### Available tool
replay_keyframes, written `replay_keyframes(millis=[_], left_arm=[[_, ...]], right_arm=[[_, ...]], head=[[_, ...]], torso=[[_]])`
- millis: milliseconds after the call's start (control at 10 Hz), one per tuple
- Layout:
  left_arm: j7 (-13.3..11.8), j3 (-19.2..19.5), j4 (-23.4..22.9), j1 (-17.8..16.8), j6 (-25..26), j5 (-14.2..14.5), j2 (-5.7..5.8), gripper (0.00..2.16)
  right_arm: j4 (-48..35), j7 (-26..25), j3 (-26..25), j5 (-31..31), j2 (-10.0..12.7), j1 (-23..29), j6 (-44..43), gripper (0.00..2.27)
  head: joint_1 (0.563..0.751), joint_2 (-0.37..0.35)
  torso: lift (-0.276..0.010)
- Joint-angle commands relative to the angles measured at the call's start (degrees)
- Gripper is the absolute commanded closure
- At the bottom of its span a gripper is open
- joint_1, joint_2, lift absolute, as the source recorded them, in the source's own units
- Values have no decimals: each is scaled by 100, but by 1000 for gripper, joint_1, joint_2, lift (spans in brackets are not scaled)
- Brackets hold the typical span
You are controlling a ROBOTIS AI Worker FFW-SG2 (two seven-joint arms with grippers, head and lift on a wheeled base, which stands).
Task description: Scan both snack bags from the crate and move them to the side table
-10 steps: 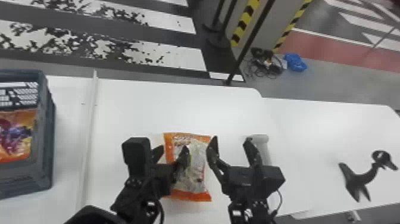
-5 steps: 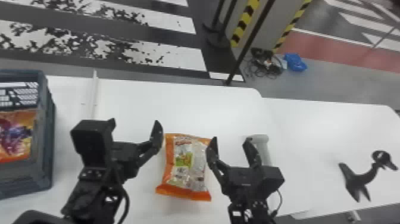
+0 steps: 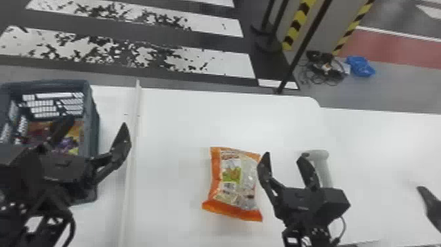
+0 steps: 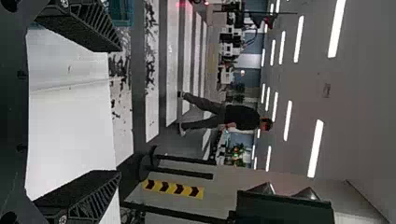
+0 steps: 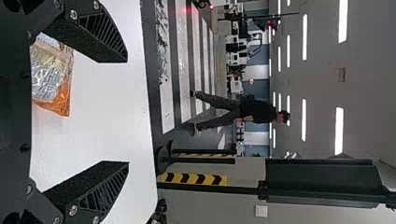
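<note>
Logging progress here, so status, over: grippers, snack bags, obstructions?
Left gripper open, at crate. Right gripper open, beside orange-edged bag on table. Other bag in crate, partly hidden by left gripper in head view.

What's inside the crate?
Part of a red, yellow and purple snack bag shows inside the crate. The left arm and its jaws cover the crate's near part, so anything there can't be told.

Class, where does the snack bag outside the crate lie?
In the head view, the snack bag lies on the white table, just left of the right pincer.
</note>
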Motion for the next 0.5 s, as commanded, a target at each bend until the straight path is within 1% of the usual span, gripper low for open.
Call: replay_keyframes(millis=[0, 100, 200, 300, 400], left_arm=[[-200, 545, -113, 331, -432, 43, -19, 76], [-297, 800, -175, 498, -538, 201, -19, 80], [-394, 958, -157, 594, -713, 272, -36, 80], [-499, 1046, -113, 621, -872, 342, -45, 80], [-640, 1098, -52, 638, -1083, 342, -54, 80]], right_arm=[[35, 40, 0, 11, 0, -17, 18, 417], [62, 145, 0, 19, 0, -25, 0, 785], [62, 207, 9, 55, 0, -34, 18, 1619], [26, 365, 35, 169, 0, -34, 211, 1905], [-26, 506, 44, 257, 9, -43, 562, 2216]], head=[[695, -178], [695, -154], [695, -110], [695, -79], [695, -52]], torso=[[-75], [-75], [-75], [-75], [-75]])
